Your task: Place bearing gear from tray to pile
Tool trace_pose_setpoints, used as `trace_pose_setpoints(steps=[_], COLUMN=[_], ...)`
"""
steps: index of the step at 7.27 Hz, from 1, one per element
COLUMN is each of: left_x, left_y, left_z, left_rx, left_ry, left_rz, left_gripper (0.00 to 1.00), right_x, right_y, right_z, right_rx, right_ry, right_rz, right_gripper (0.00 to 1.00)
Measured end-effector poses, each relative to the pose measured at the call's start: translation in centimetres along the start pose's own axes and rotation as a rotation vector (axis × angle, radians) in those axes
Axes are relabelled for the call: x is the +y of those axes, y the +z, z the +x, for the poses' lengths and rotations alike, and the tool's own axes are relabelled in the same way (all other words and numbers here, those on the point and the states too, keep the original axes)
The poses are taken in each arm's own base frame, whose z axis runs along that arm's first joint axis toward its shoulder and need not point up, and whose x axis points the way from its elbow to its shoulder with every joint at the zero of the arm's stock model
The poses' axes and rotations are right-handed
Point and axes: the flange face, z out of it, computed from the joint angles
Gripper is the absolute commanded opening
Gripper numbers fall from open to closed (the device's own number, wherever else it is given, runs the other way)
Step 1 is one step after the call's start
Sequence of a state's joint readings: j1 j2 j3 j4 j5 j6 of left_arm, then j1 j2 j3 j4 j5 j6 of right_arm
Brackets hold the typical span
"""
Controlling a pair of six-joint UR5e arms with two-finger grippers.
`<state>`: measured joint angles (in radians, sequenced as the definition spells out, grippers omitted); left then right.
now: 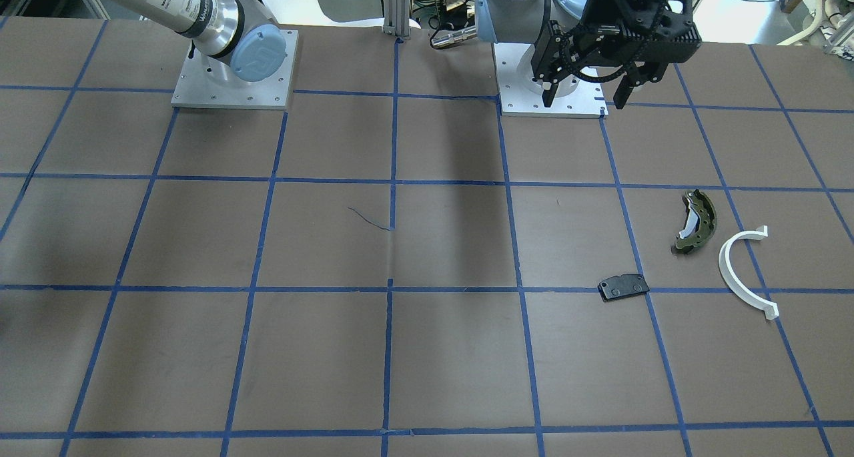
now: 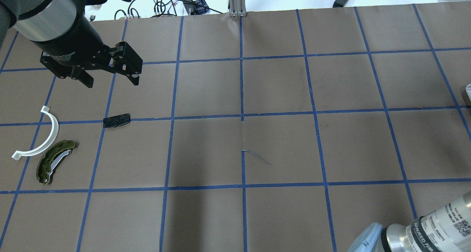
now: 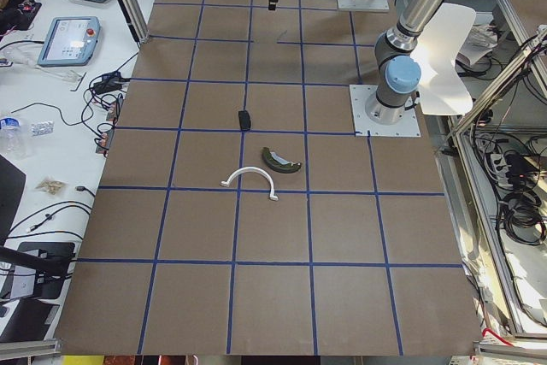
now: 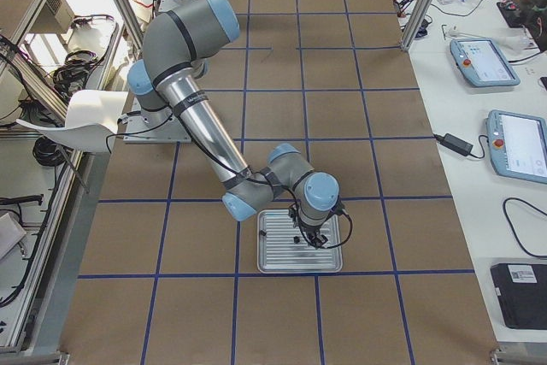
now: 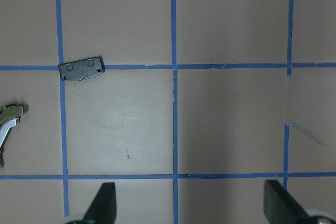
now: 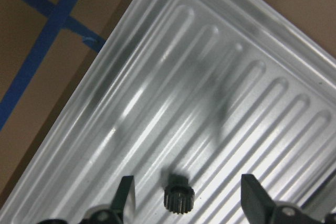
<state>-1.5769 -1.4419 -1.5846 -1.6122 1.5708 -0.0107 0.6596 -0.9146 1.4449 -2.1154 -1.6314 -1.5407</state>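
Observation:
The bearing gear [image 6: 178,199], small, dark and toothed, stands on the ribbed metal tray [image 6: 105,103]. My right gripper [image 6: 186,195] is open just above the tray, one finger on each side of the gear, not touching it. The exterior right view shows the gripper [image 4: 309,239] over the tray [image 4: 273,261]. The pile lies far off on my left: an olive brake shoe [image 2: 55,162], a white arc [image 2: 56,127] and a black pad plate [image 2: 116,120]. My left gripper [image 2: 110,79] is open and empty, high above the table on my side of the pad plate [image 5: 81,69].
The table is brown paper with a blue tape grid. The arm bases [image 1: 233,77] stand at the robot's edge. A short loose tape strand [image 2: 257,157] lies near the table's centre. An aluminium post [image 2: 237,2] stands at the far edge.

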Motion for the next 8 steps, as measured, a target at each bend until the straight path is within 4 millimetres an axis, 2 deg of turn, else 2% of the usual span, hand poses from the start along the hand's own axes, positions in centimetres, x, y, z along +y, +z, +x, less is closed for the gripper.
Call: trace_pose_setpoints(steps=[8], left_x=[0.00], left_y=[0.00], left_z=[0.00], left_rx=[0.000], left_ry=[0.000], left_rz=[0.000], left_gripper=[1.00], right_x=[0.11], right_y=[1.37], right_z=[0.02], right_rx=[-0.018], right_ry=[0.004], right_rz=[-0.019], right_gripper=[0.69])
